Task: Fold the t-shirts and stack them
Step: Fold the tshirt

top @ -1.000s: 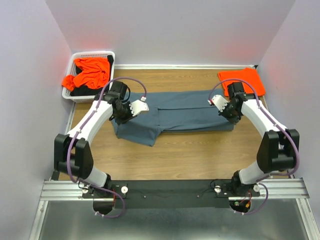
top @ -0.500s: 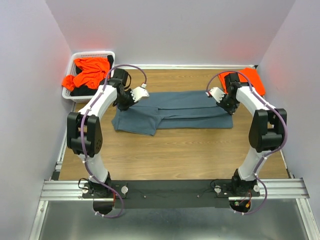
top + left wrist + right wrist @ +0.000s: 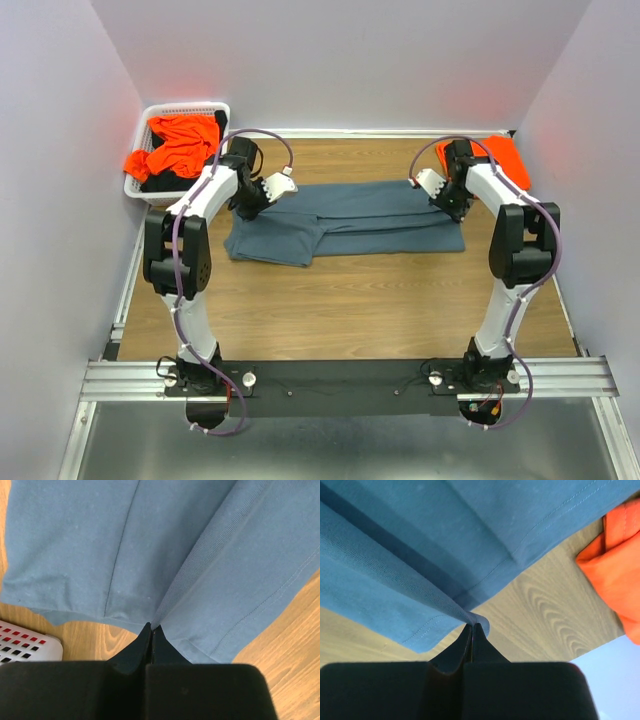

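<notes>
Grey shirt: folded lengthwise, spread across the far-centre worktop.
Left gripper: closed, pinching the shirt's left end.
Right gripper: closed, pinching its right end.
Orange shirt: folded, far right corner.

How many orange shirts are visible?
2: crumpled orange shirt in the white basket, far left; folded orange shirt, far right corner. The basket may hide more.
</notes>
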### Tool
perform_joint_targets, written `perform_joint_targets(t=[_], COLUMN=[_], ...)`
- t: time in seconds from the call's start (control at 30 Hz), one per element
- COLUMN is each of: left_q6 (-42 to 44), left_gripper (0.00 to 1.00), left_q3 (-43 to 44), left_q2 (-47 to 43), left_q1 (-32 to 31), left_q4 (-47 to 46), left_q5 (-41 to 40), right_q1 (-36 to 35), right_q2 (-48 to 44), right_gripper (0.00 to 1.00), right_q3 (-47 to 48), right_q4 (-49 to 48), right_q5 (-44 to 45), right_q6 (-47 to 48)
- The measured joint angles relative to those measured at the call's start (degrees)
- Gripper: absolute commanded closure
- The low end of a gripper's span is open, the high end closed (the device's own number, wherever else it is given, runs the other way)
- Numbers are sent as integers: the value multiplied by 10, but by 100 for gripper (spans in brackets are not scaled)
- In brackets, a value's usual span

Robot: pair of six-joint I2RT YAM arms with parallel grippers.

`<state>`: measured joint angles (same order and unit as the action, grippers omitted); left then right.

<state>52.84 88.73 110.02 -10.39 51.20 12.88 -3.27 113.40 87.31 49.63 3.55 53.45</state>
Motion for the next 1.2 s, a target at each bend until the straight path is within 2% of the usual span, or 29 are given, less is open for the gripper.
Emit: perform_joint_targets(t=[0.93, 0.97, 1.03, 1.07, 1.1, 1.2], left_q6=[1, 0, 0, 0, -2, -10], left_gripper=[100, 100, 98, 92, 86, 60], left_q3=[26, 26, 26, 26, 26, 26], left_q2=[51, 51, 53, 54, 56, 60], left_q1=[7, 7, 7, 7, 8, 13], left_q4=[-15, -16, -19, -20, -21, -25], left_q5=[-4, -5, -5, -5, -5, -5], right_q1=[0, 0, 0, 0, 0, 0], right_q2=[76, 78, 82, 83, 86, 96], right_gripper=[99, 97, 86, 78, 65, 57], right_q3=[88, 92, 96, 99, 102, 113], right_q4=[0, 0, 0, 0, 0, -1], right_q5=[1, 1, 2, 2, 3, 9], right_q6=[1, 1, 0, 0, -1, -12])
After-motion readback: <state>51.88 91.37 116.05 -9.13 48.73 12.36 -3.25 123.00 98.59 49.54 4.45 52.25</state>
